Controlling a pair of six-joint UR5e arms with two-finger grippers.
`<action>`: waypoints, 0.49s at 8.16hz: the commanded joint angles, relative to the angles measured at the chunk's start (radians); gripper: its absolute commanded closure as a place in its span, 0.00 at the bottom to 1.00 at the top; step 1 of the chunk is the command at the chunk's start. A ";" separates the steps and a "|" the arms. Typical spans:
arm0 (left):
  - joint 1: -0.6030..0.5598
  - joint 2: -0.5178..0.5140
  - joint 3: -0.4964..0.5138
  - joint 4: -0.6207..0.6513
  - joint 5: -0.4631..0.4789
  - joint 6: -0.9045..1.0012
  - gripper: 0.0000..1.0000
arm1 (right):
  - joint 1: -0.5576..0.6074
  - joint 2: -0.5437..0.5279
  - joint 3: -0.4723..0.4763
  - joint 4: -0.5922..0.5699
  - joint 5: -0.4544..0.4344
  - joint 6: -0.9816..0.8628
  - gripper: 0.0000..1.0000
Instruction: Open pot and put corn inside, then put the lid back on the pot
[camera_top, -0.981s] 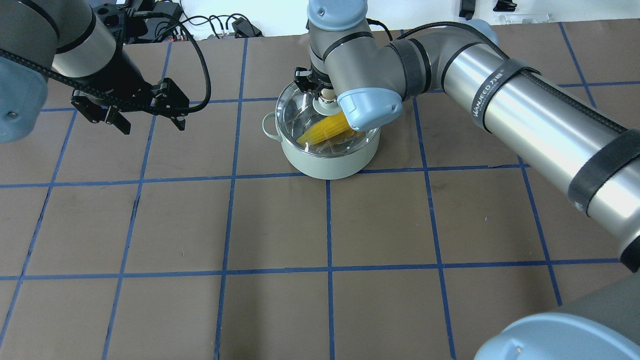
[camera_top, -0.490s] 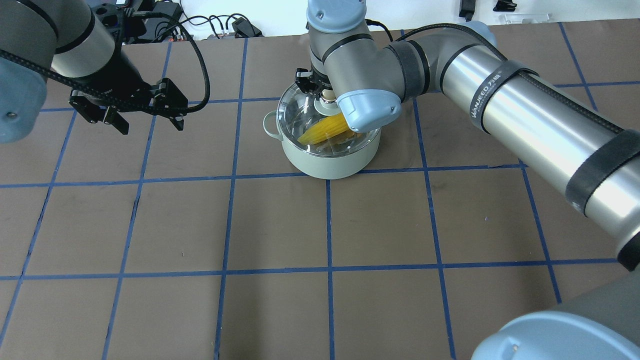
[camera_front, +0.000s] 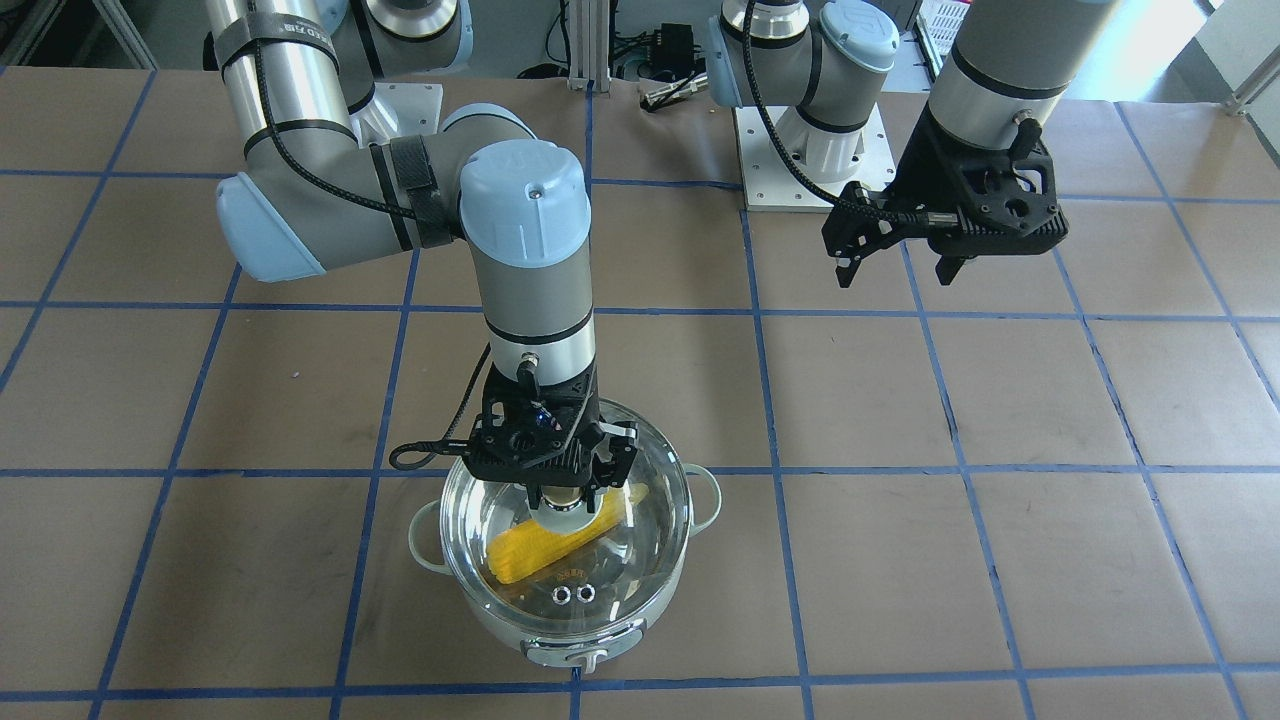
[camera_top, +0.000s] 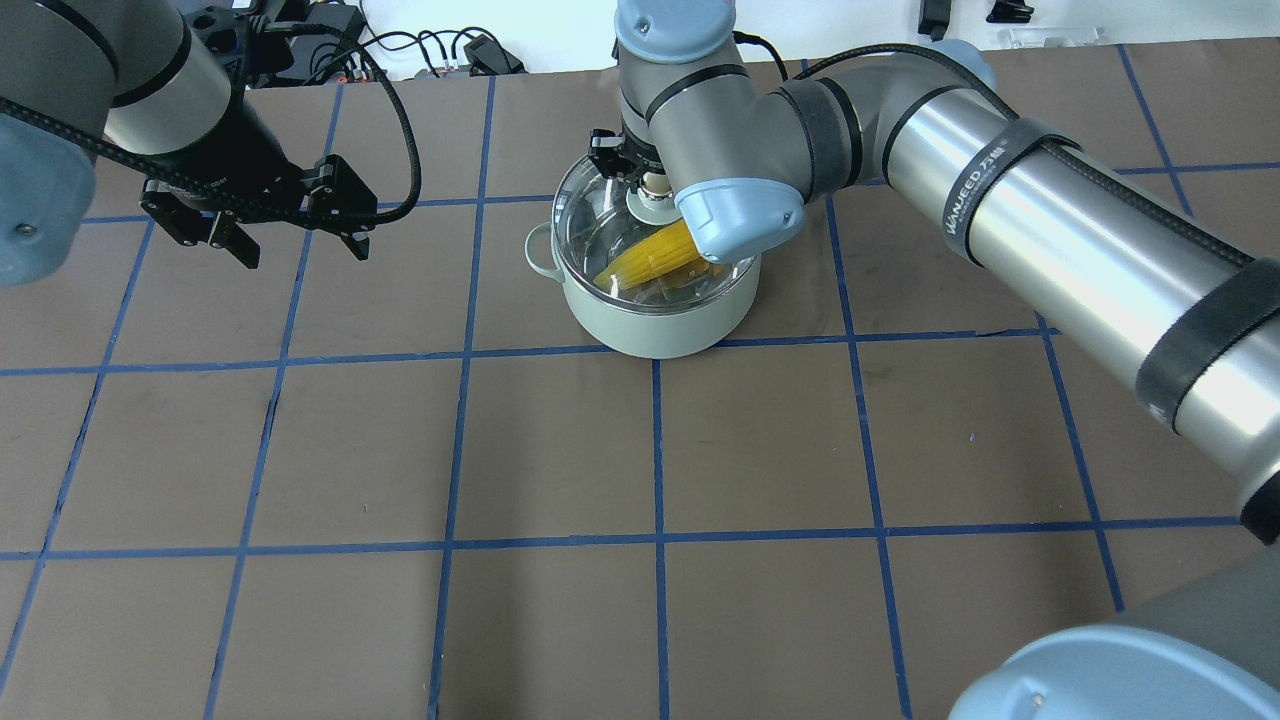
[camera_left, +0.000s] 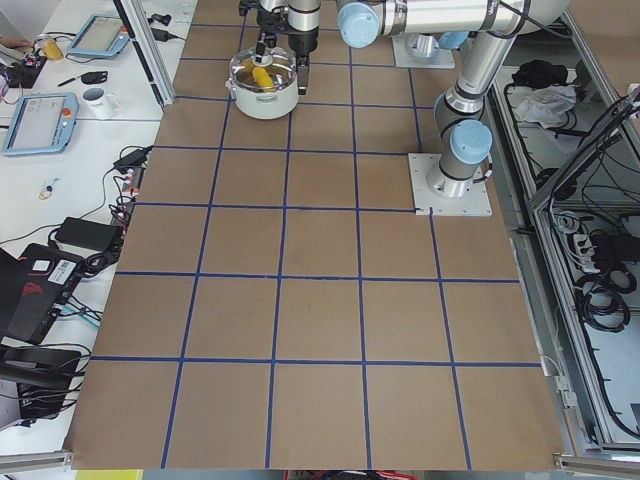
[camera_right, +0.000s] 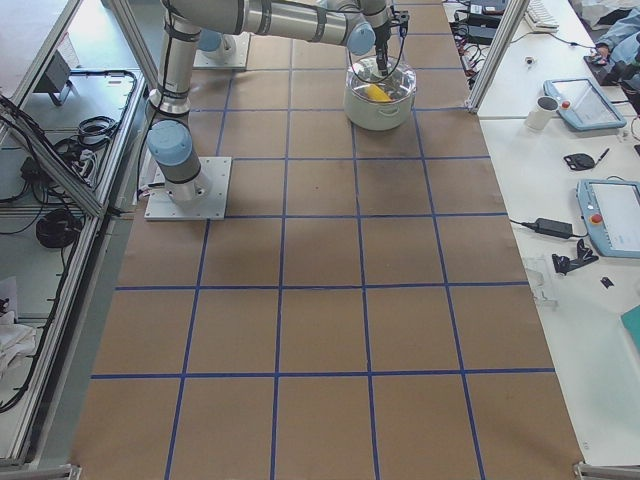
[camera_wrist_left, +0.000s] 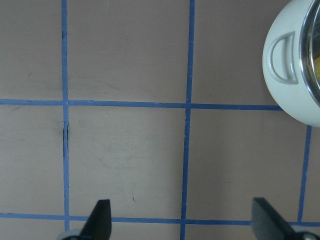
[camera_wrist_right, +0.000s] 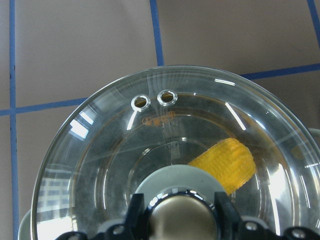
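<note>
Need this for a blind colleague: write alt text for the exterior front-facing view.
The robot's right hand grips the top of the clear glass lid covering a mint-green pot, with a yellow corn cob visible inside through the glass. The left hand hangs open and empty above the brown gridded table, well away from the pot.

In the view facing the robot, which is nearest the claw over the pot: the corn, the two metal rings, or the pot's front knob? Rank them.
From the right gripper, gripping the lid:
1. corn, just below it, under the glass.
2. vent rings, nearer the lid's front edge.
3. control knob, farthest, on the front wall.
</note>
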 joint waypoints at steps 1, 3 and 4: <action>0.000 -0.001 0.001 0.006 -0.001 0.000 0.00 | 0.000 0.003 0.002 -0.008 0.000 0.000 0.85; 0.000 -0.001 -0.001 0.006 -0.008 -0.002 0.00 | 0.000 0.006 0.008 -0.022 0.000 0.000 0.85; 0.000 -0.001 0.001 0.006 -0.007 -0.002 0.00 | 0.000 0.006 0.009 -0.023 0.000 -0.002 0.85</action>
